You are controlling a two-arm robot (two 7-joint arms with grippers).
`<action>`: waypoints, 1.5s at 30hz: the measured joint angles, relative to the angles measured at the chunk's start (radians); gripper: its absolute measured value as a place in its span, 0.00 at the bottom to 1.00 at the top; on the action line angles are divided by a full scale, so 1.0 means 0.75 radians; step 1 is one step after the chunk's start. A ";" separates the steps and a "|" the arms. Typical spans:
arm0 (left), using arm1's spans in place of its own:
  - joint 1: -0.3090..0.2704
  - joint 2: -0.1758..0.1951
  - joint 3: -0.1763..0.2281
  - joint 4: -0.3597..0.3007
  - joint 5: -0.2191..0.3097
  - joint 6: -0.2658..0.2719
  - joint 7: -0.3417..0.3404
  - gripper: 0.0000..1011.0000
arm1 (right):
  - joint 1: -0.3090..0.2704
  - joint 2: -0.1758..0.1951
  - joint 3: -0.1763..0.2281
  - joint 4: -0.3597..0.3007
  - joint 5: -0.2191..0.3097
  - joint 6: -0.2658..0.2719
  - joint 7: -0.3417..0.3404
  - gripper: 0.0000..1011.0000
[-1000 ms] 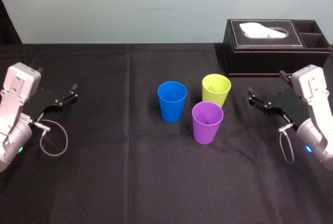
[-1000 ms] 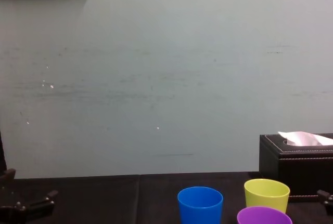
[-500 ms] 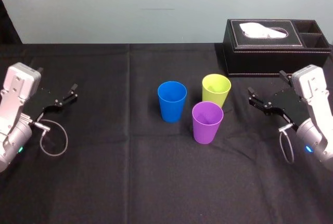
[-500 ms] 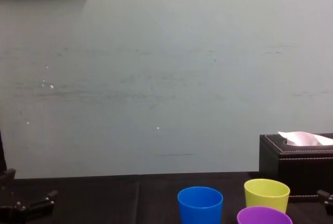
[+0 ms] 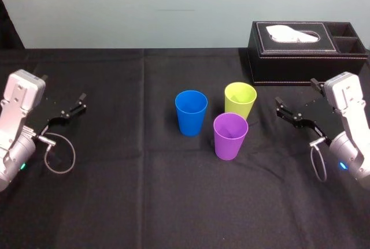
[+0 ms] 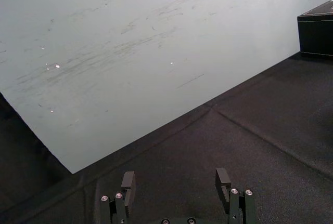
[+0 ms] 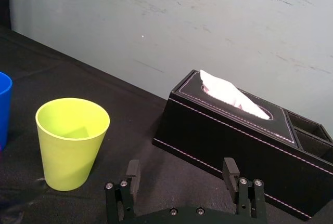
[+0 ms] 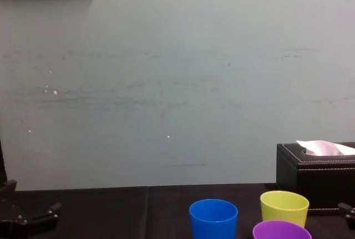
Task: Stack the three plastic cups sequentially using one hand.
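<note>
Three plastic cups stand upright and apart in the middle of the black table: a blue cup (image 5: 191, 112) (image 8: 213, 218) on the left, a yellow-green cup (image 5: 240, 100) (image 7: 71, 142) (image 8: 284, 208) behind and to the right, and a purple cup (image 5: 230, 136) (image 8: 281, 230) nearest me. My right gripper (image 5: 296, 100) (image 7: 183, 178) hovers open and empty to the right of the cups, a short gap away, fingers pointing toward the tissue box. My left gripper (image 5: 65, 98) (image 6: 175, 179) hovers open and empty at the table's left side.
A black leather tissue box (image 5: 305, 49) (image 7: 244, 135) with white tissue stands at the back right, behind my right gripper. A pale wall (image 8: 166, 84) closes the far edge of the table. Black cloth (image 5: 144, 191) covers the table, with bare room in front and to the left.
</note>
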 joint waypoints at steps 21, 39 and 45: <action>0.000 0.000 0.000 0.000 0.000 0.000 0.000 1.00 | 0.000 0.000 0.000 0.000 0.000 0.000 0.000 0.99; 0.000 0.000 0.000 0.000 0.000 0.000 0.000 1.00 | 0.000 0.000 0.000 0.000 0.000 0.000 0.000 0.99; 0.000 0.000 0.000 0.000 0.000 0.000 0.000 1.00 | 0.000 0.000 0.000 0.000 0.000 0.000 0.000 0.99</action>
